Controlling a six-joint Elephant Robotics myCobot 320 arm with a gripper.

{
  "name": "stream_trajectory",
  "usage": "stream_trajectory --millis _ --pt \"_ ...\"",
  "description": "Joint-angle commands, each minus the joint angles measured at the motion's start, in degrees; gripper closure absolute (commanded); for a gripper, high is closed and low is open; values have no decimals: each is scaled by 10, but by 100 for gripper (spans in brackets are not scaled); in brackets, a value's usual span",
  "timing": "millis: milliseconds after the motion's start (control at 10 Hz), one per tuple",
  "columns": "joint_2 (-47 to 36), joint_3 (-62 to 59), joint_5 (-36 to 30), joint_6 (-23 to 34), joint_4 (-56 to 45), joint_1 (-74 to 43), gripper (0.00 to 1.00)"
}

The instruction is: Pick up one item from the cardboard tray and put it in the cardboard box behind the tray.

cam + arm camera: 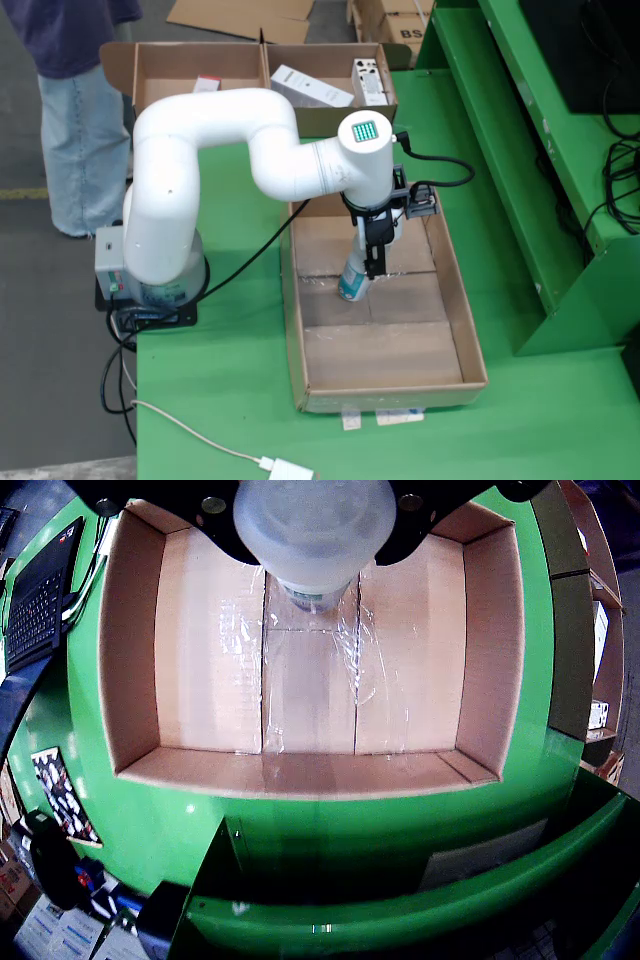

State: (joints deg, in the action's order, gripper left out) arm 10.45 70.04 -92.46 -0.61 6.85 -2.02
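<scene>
A white bottle [353, 280] with a teal band hangs tilted in my gripper [373, 252], low over the floor of the long cardboard tray [468, 330]; whether it touches the floor I cannot tell. In the wrist view the bottle [314, 530] fills the top centre, and the black fingers [222, 525] of the gripper [314, 550] are shut on both its sides. Nothing else lies in the tray [130, 650], only taped cardboard. Behind the tray stands the two-compartment cardboard box [140, 75], holding a white carton [310, 87] and a grey pack [368, 80].
The robot's base [150, 280] sits left of the tray. A person in jeans [85, 140] stands at the back left. Green shelving [560, 200] rises along the right. A cable and white adapter [285, 468] lie at the front. A laptop [35, 590] shows left in the wrist view.
</scene>
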Motion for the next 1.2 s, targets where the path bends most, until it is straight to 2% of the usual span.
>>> stream_trajectory --millis 0,400,800,1100 --pt "-45 -45 -7 -2 -22 -6 100" --pt "-30 -150 -9 -7 -100 -9 100" --pt "-27 -200 -5 -16 -125 -2 100" --pt "-2 -287 0 -26 -169 7 100"
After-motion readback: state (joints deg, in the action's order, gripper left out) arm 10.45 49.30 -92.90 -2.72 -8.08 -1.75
